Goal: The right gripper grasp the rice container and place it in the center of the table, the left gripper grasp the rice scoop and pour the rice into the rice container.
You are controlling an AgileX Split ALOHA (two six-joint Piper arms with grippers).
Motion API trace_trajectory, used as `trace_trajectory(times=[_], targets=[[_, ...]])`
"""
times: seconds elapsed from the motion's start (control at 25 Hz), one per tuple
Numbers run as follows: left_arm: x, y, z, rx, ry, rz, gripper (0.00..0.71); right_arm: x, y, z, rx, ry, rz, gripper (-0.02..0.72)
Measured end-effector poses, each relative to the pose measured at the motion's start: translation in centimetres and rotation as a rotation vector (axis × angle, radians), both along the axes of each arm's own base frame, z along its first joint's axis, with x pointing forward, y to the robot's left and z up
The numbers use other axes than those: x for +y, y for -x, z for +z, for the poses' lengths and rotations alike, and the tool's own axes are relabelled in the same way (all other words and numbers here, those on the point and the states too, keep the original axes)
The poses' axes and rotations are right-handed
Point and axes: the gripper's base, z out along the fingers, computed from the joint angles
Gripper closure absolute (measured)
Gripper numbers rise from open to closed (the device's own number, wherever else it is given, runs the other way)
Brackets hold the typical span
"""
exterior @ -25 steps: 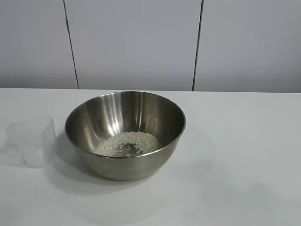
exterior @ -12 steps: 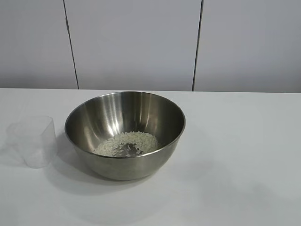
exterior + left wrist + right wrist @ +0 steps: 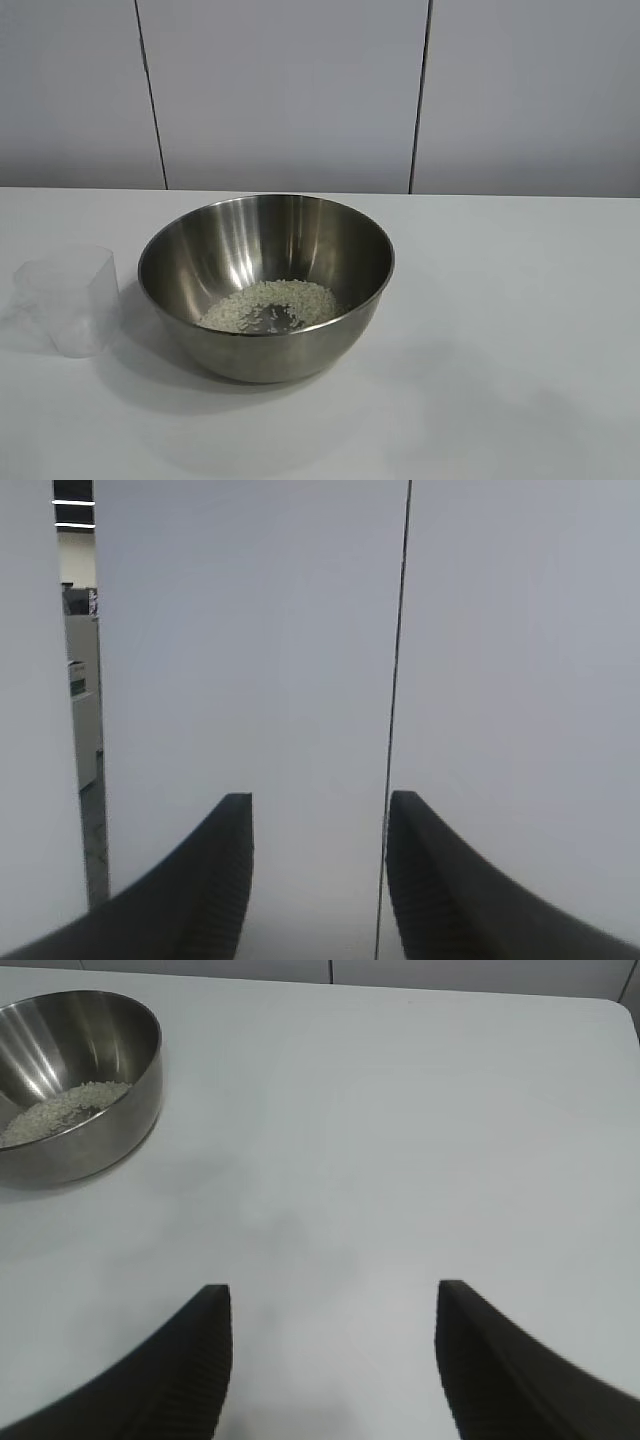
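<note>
The steel rice container stands near the middle of the white table, with a loose layer of rice in its bottom. The clear plastic rice scoop stands upright on the table just left of it and looks empty. Neither arm shows in the exterior view. My left gripper is open, holds nothing and faces a pale wall panel. My right gripper is open and empty above bare table, well away from the rice container, whose rice it sees.
Pale wall panels with dark vertical seams stand behind the table's far edge. The table's rounded corner shows in the right wrist view. Through a gap beside the wall panel the left wrist view shows a room beyond.
</note>
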Motion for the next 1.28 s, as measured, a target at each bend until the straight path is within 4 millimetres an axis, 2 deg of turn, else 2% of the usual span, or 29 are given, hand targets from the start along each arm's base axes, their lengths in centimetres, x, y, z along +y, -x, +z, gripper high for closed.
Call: trace_trajectory(times=[0.08, 0.2, 0.4, 0.64, 0.84, 1.08, 1.28], targets=[[0.3, 1.2, -1.1, 0.177, -0.07, 0.007, 0.395, 0.0, 0.0, 0.0, 0.0, 0.0, 0.0, 0.295], [-0.2, 2.6, -2.9, 0.418, -0.13, -0.079, 0.395, 0.0, 0.0, 0.0, 0.0, 0.0, 0.0, 0.295], [-1.4, 4.1, -5.3, 0.704, -0.112, -0.243, 0.395, 0.0, 0.0, 0.0, 0.001, 0.0, 0.0, 0.295], [-2.0, 4.2, -7.4, 0.772, -0.078, -0.306, 0.395, 0.0, 0.0, 0.0, 0.001, 0.0, 0.0, 0.295], [-1.9, 4.9, -9.5, 0.759, -0.064, -0.304, 0.395, 0.0, 0.0, 0.0, 0.001, 0.0, 0.0, 0.295], [-1.7, 5.9, -9.6, 0.671, -0.067, -0.296, 0.395, 0.0, 0.0, 0.0, 0.001, 0.0, 0.0, 0.295], [-1.7, 5.5, -9.6, 0.624, -0.065, -0.287, 0.395, 0.0, 0.0, 0.0, 0.001, 0.0, 0.0, 0.295]])
